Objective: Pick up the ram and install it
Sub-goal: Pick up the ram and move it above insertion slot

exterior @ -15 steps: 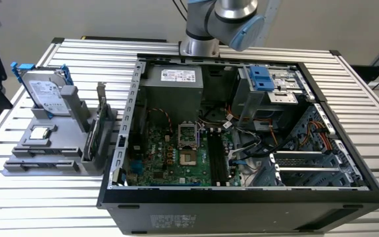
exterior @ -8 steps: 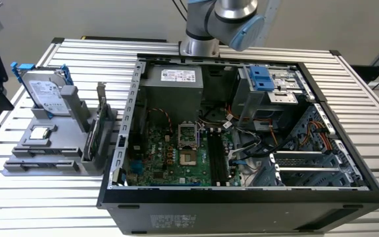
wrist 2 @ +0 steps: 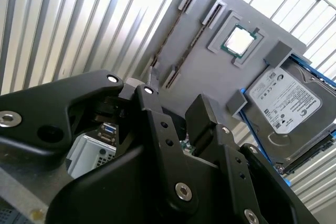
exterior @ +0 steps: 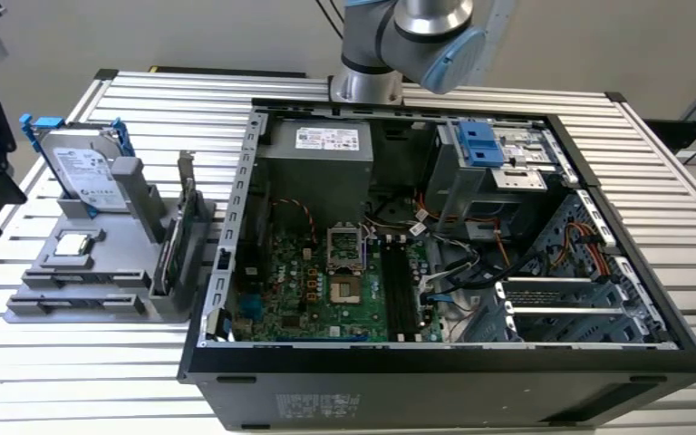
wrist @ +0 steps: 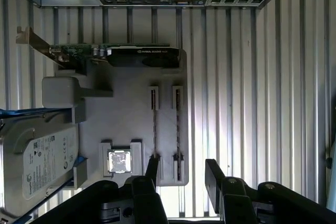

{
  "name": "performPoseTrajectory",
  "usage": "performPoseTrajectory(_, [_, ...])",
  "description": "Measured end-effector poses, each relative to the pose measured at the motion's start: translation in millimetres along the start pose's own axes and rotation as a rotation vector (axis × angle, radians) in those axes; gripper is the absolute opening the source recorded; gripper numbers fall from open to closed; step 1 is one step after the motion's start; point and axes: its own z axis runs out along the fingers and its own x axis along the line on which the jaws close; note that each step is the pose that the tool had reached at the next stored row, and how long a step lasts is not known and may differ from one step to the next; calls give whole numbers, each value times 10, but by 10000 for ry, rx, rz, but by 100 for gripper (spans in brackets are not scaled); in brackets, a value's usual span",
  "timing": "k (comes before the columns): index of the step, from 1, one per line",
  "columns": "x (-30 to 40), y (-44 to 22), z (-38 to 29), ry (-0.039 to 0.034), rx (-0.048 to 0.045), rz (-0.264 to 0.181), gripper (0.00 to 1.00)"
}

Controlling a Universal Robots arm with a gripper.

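First wrist view: tool (wrist: 182, 167) spread apart and empty, over the ram (wrist: 177, 129).
Standing on edge in a grey holder (wrist: 126, 129) on the tabletop (wrist: 241, 87) (one of two sticks side by side); likely light, stiff, fragile; best pinched across the flat faces, mid-length.

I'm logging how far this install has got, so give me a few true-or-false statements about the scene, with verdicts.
1. The gripper holds the ram. False: it is open and empty, and the ram stands on edge in the tray.
2. The hard drive sits on the tray. True.
3. The CPU lies inside the case. False: it lies on the tray.
4. The case is open, with the motherboard showing. True.
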Motion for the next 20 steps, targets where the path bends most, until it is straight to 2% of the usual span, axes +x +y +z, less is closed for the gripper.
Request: performPoseTrajectory(20, [1,-4,79,0,1,0,100])
